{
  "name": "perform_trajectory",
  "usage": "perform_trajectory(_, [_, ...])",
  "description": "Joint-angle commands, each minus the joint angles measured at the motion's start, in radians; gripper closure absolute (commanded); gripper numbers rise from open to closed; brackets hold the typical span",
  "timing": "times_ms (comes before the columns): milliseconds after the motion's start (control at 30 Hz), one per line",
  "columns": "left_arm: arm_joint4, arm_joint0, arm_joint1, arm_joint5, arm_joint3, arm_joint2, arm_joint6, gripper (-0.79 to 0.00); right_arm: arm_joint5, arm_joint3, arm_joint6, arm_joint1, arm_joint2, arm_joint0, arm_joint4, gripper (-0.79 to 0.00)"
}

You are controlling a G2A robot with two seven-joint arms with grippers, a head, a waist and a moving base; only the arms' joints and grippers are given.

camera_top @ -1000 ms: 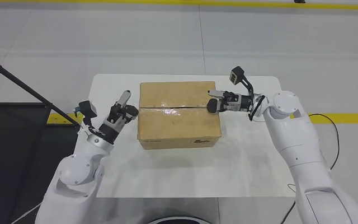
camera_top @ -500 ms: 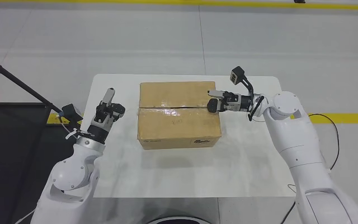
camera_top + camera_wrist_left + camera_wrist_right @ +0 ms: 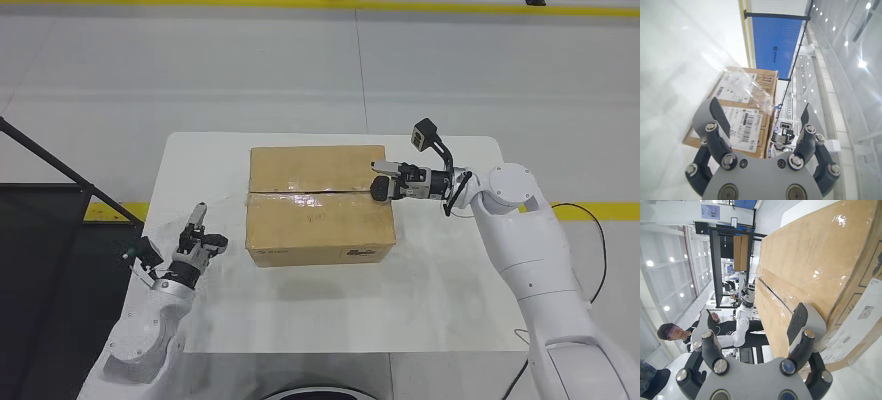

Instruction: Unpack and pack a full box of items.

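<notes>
The cardboard box (image 3: pixel 320 205) is showing matt brown board, clear tape (image 3: pixel 780 294) is glinting glossy and wrinkled along its seam, paper labels (image 3: pixel 745 121) are lying smooth and matt, and the white table (image 3: pixel 430 290) is looking smooth.

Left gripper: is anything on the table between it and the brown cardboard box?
Yes, a loose strip of clear tape from the box. The left gripper, fingers open, is off the end of the taped brown cardboard box and points at its labelled end face. Between them there is otherwise just a strip of the white table.
</notes>
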Motion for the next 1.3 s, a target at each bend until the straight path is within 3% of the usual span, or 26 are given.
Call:
perform_trajectory(0, [-0.016,-0.009,-0.003,0.007,0.032,0.006,0.018,-0.785,0.000,0.000,0.000,0.000,0.000,0.000,0.000,-0.785])
perform_trajectory(400, [-0.150,-0.242,-0.035,-0.030,0.296,0.072,0.185,-0.785,0.000,0.000,0.000,0.000,0.000,0.000,0.000,-0.785])
perform_trajectory(533, [-0.159,-0.290,-0.043,-0.069,0.329,0.075,0.220,-0.785,0.000,0.000,0.000,0.000,0.000,0.000,0.000,-0.785])
perform_trajectory(867, [-0.024,-0.258,-0.042,-0.144,0.194,0.022,0.287,-0.785,0.000,0.000,0.000,0.000,0.000,0.000,0.000,-0.785])
perform_trajectory(1267, [0.203,-0.253,-0.045,-0.133,-0.019,0.005,0.369,-0.785,0.000,0.000,0.000,0.000,0.000,0.000,0.000,-0.785])
